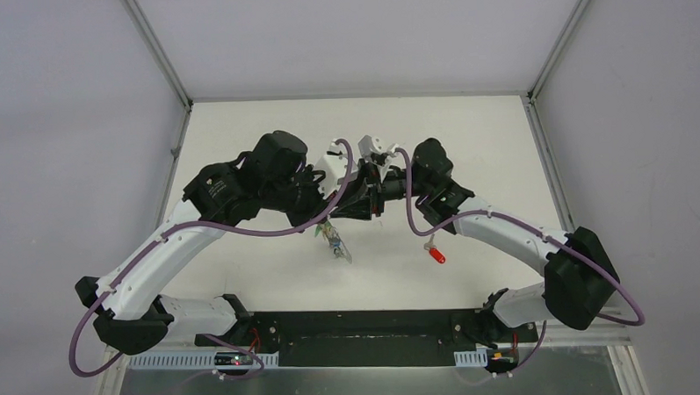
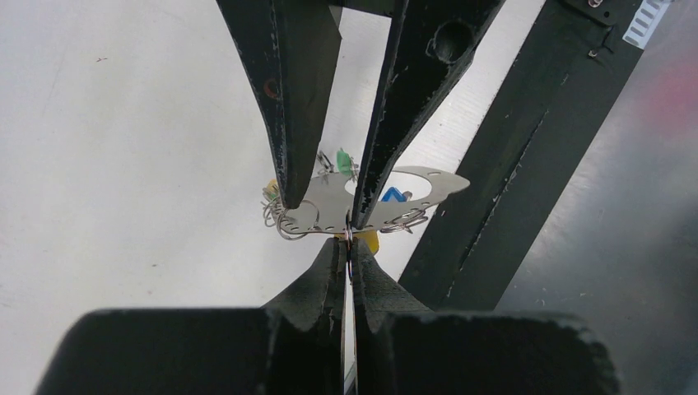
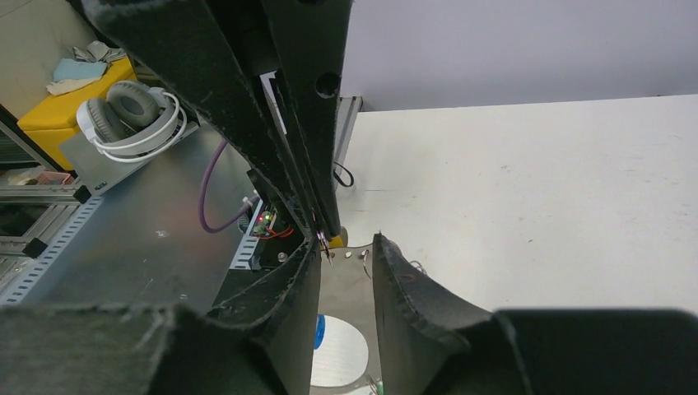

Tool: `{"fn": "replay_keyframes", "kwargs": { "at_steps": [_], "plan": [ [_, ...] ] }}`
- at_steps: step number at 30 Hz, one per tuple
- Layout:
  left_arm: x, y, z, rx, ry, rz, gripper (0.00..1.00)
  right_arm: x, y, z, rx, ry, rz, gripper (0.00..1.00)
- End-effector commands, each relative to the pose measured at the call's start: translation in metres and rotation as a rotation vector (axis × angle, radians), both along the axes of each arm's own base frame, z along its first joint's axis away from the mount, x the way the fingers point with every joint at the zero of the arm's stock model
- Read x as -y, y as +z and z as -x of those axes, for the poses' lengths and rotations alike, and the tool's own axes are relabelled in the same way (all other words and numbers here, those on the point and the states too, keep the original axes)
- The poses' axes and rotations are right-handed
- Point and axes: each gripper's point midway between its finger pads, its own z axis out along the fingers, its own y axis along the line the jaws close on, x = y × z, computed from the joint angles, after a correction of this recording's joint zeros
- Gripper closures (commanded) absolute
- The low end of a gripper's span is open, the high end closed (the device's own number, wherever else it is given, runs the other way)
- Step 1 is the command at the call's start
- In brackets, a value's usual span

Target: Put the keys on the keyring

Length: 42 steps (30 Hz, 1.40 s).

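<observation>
The keyring (image 2: 329, 212) is a flat grey metal band with small holes, hanging tilted from my left gripper. Wire rings and keys with green (image 2: 343, 160), blue (image 2: 393, 195) and yellow (image 2: 369, 241) heads dangle from it. My left gripper (image 2: 349, 245) is shut on a small wire ring at the band's near edge. My right gripper (image 3: 346, 247) stands open, its fingers (image 2: 296, 123) either side of the band (image 3: 350, 288); I cannot tell whether they touch it. Both grippers meet above mid-table (image 1: 371, 201). Keys (image 1: 334, 242) hang below them. A red key (image 1: 436, 254) lies on the table to the right.
The black base rail (image 2: 527, 148) runs along the near table edge. Purple cables (image 1: 242, 229) loop over both arms. Beyond the table's edge, headphones (image 3: 132, 115) sit on a grey metal box next to a yellow box. Grey walls enclose the table (image 1: 265, 130) on three sides.
</observation>
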Motion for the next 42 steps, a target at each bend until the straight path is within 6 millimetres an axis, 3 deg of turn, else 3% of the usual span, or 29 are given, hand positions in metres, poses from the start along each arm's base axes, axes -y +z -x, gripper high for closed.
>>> {"fn": "replay_keyframes", "kwargs": {
  "at_steps": [1, 17, 28, 34, 42],
  "plan": [
    [0.005, 0.022, -0.001, 0.050, -0.015, 0.055, 1.00, -0.004, 0.004, 0.007, 0.029, 0.041, -0.030, 0.69],
    [0.010, 0.015, 0.002, 0.022, -0.018, 0.065, 1.00, -0.009, 0.003, 0.013, 0.012, 0.112, -0.017, 0.84],
    [0.007, 0.007, 0.001, 0.017, -0.002, 0.048, 1.00, -0.005, 0.016, 0.022, 0.064, 0.144, -0.065, 0.78],
    [0.010, 0.007, 0.002, 0.007, 0.000, 0.063, 1.00, -0.006, 0.011, 0.022, 0.049, 0.155, -0.053, 0.87],
    [0.011, 0.010, 0.004, 0.012, -0.009, 0.075, 1.00, -0.009, 0.004, 0.017, 0.036, 0.133, -0.028, 0.76]
  ]
}}
